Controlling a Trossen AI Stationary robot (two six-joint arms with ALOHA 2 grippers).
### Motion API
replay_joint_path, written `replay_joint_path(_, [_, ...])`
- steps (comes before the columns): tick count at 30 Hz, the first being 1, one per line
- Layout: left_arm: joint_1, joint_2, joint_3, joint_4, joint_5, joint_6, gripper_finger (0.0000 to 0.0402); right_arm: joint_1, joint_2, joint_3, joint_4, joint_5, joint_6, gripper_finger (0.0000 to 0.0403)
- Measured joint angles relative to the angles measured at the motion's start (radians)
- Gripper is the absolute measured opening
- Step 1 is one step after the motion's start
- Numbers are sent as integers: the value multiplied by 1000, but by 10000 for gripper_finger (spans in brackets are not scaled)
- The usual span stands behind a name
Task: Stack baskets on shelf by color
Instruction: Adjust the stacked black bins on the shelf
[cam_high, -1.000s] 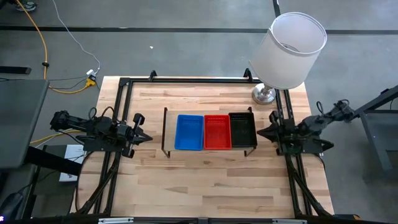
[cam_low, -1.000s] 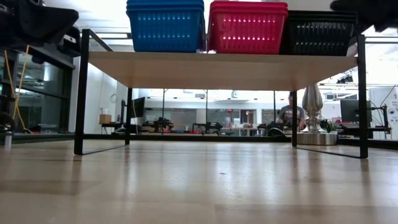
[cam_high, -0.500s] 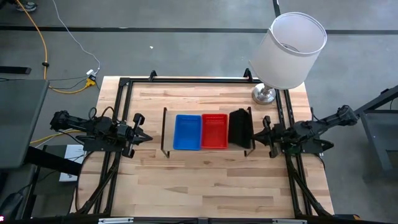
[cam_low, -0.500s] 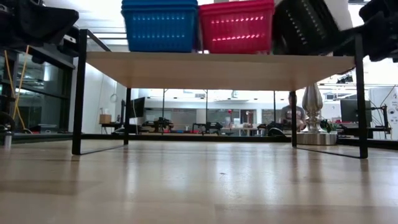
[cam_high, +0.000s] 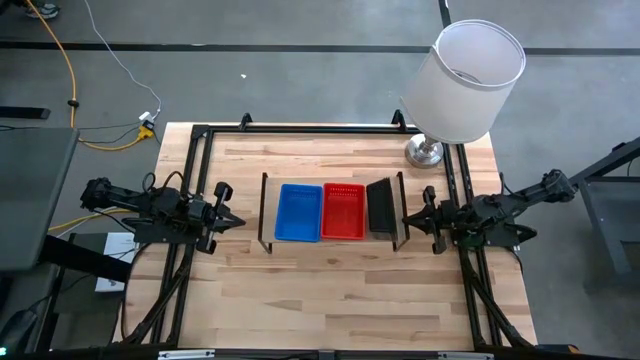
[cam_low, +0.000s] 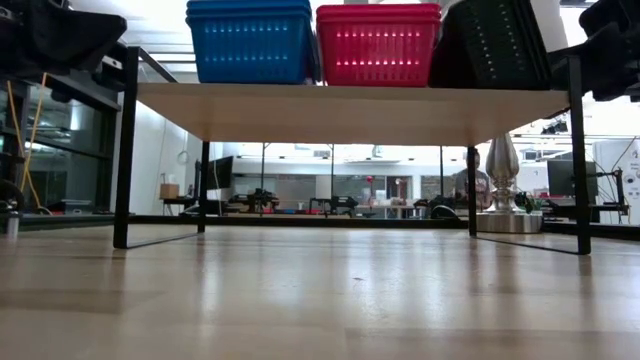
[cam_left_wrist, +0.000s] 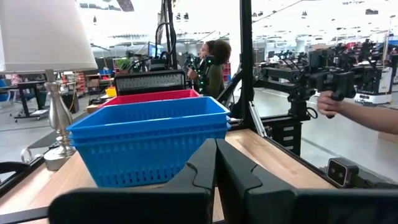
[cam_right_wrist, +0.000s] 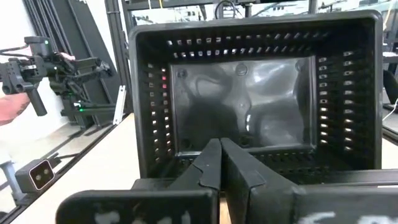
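Shelf (cam_high: 266, 236): low rack, light wood top, thin black wire legs, mid-worktop. On top, one row: blue basket stack (cam_high: 298, 212) at left, flat; red basket stack (cam_high: 344, 211) in middle, flat, touching blue. Black basket stack (cam_high: 381, 207) at right end, tipped up on edge, open side facing right, beside red.

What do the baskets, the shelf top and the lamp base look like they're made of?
Baskets, e.g. the blue one: apparently moulded plastic, slightly glossy, with even perforated walls; the black one shows highlights on its floor. Shelf top: pale wood or wood-look board with a matte face; which of the two cannot be told. Lamp base: probably polished metal, silvery and reflective.
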Motion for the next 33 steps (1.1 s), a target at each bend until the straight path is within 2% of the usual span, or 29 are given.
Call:
replay_joint_path(4, [0, 0, 0, 0, 0, 0, 0, 0, 0, 0, 9, 5, -3, 0])
replay_joint_path(7, [0, 0, 0, 0, 0, 0, 0, 0, 2, 8, 39, 49, 31, 0])
replay_joint_path(14, [0, 0, 0, 0, 0, 0, 0, 0, 32, 154, 56, 50, -29, 0])
replay_joint_path(24, [0, 0, 0, 0, 0, 0, 0, -15, 379, 236, 286, 55, -90, 0])
replay_joint_path(33, [0, 0, 0, 0, 0, 0, 0, -40, 610, 371, 293, 48, -103, 0])
